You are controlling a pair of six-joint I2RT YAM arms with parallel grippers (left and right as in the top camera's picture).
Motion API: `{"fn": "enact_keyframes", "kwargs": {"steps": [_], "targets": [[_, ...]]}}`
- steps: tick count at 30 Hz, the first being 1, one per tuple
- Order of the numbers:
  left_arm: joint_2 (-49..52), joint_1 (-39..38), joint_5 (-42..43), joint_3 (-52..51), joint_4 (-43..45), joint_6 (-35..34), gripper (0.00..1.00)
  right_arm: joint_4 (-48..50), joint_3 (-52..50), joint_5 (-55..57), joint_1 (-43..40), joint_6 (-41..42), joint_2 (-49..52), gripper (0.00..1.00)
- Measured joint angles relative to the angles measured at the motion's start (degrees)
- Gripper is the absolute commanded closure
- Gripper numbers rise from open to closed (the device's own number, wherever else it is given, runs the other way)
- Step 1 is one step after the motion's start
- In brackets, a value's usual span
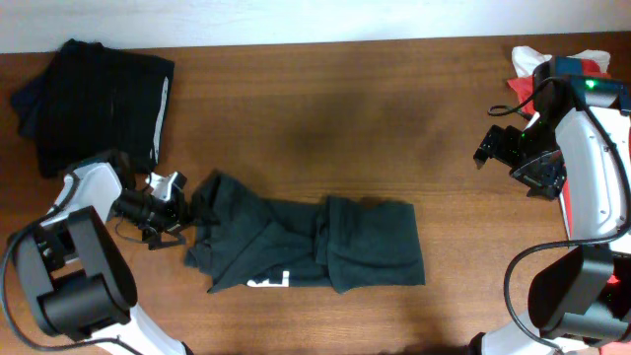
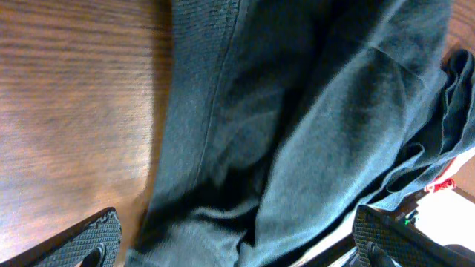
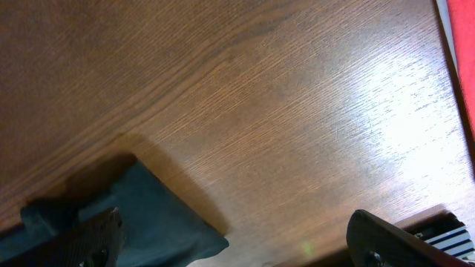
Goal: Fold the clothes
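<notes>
The dark charcoal T-shirt (image 1: 335, 247) lies bunched in a rough rectangle on the table's front middle, a bit of white lettering (image 1: 268, 281) showing at its front edge. My left gripper (image 1: 182, 212) is open at the shirt's left end. In the left wrist view the jaws (image 2: 237, 241) are spread wide with shirt fabric (image 2: 297, 126) between and below them, not clamped. My right gripper (image 1: 498, 148) is open and empty, raised over bare wood at the right, well away from the shirt. One shirt corner (image 3: 156, 222) shows in the right wrist view near the open jaws (image 3: 245, 245).
A folded black garment pile (image 1: 99, 94) with a pale stripe lies at the back left corner. A red and white cloth (image 1: 523, 69) lies at the back right corner by the right arm. Bare wooden table (image 1: 325, 118) stretches behind the shirt.
</notes>
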Motion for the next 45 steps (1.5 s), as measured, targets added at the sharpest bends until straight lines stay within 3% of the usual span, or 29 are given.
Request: {"fn": "enact_keyframes", "kwargs": {"steps": [6,8,9,11,12,13,14,19,23,27,32,38,43,44,45], "targets": [[2.10,-6.01,3.17,0.07,0.79,2.12,0.01,-0.02,0.00,0.02,0.00,0.00,0.00,0.01],[2.10,-8.76,3.67,0.07,1.46,2.32,0.11,-0.02,0.00,0.02,0.00,-0.02,0.00,0.01],[2.10,-10.32,3.98,0.04,1.92,2.45,0.22,-0.02,0.00,0.02,0.00,0.00,0.00,0.01],[2.34,-12.92,3.74,-0.07,3.41,2.78,0.57,0.04,0.00,0.00,0.00,0.00,0.00,0.01],[2.69,-14.12,3.26,-0.07,3.89,2.54,0.66,0.02,0.00,0.00,0.00,-0.02,0.00,0.01],[2.97,-14.69,2.01,-0.07,4.48,1.38,0.88,0.02,0.00,0.00,0.00,0.00,0.00,0.01],[3.17,-14.80,0.76,-0.07,4.83,0.26,0.99,0.00,0.00,0.02,0.00,-0.02,0.00,0.01],[3.19,-14.88,-7.74,1.31,2.62,-9.20,0.99,-0.04,0.00,0.02,0.00,-0.02,0.00,0.01],[4.13,-14.86,-18.53,13.62,-9.44,-17.51,0.99,0.00,0.00,0.00,0.00,-0.02,0.00,0.01],[3.76,-15.74,-21.86,27.26,-21.24,-20.37,0.99,0.00,0.00,0.00,0.00,0.00,0.00,0.01],[0.76,-24.00,-19.93,27.98,-24.39,-21.22,0.99,0.00,0.00,0.02,0.00,0.00,0.00,0.01],[-0.79,-45.94,-15.98,27.17,-18.49,-25.29,0.96,0.02,0.00,0.00,0.00,0.00,0.00,0.01],[-0.85,-55.80,-15.37,18.43,-6.47,-32.30,0.92,-0.02,0.00,0.00,0.00,0.02,0.00,0.01],[-0.85,-56.96,-15.34,16.70,-3.39,-33.46,0.80,-0.02,0.00,0.02,0.00,0.00,0.00,0.01],[-0.85,-58.25,-15.32,15.02,0.11,-34.62,0.43,0.00,0.00,0.00,0.00,0.00,0.00,0.01]]}}
